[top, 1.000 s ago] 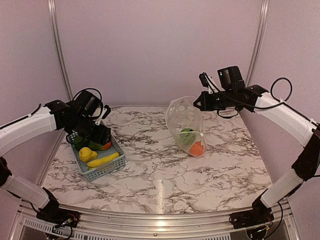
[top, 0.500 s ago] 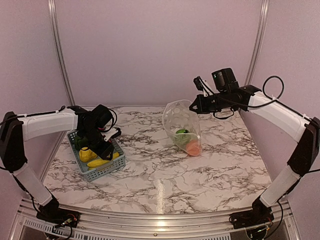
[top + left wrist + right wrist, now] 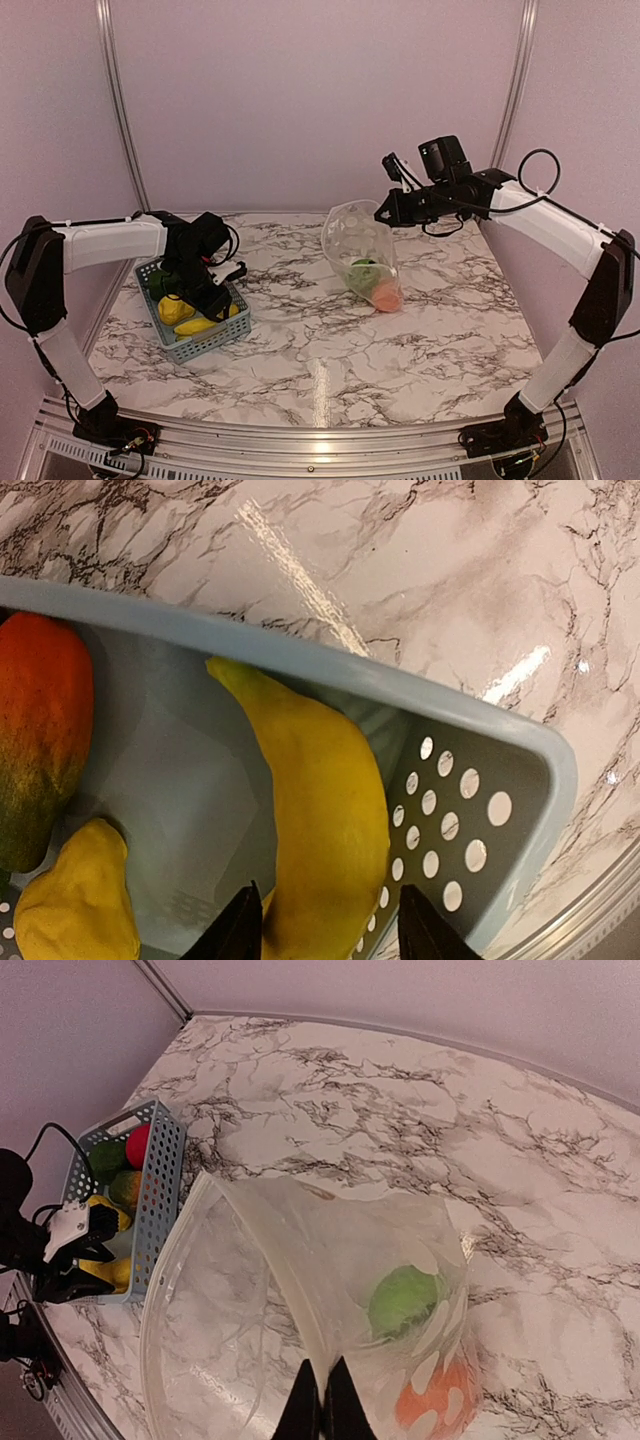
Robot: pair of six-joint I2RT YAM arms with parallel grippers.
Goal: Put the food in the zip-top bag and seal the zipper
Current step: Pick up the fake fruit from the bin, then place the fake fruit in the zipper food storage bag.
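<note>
Top external view is showing the job partly done. The bag point(image 3: 355, 240) is hanging mouth-up over the bench point(image 3: 320, 330) toward its far edge, a little right of middle. Whether its bottom is touching the surface I cannot tell. The right tool point(image 3: 385, 213) is holding the upper rim, and the right wrist view is showing its fingers together, clamped on the plastic.

The basket point(image 3: 205, 345) is sitting by the left edge of the bench, holding what is left to move. That includes a banana point(image 3: 325, 800), a red-and-green piece point(image 3: 40, 740) and a yellow piece point(image 3: 75, 900). The left tool point(image 3: 330, 920) is reaching into the basket with its jaws standing apart on either side of the banana's end. A sliver of gap is showing on one side, so I am judging the grasp not yet made.

At the bottom of the bag a green piece point(image 3: 405, 1300) and an orange piece point(image 3: 440, 1410) are lying together. The zipper point(image 3: 265, 1250) is gaping open, so sealing is waiting on the rest of the food.

Pale lilac walls point(image 3: 300, 100) are closing in the space, with metal posts point(image 3: 115, 100) rising at the far corners. The bench is showing white marble patterning with dark veins, and its glossy top is catching a streak of light toward the near edge.
</note>
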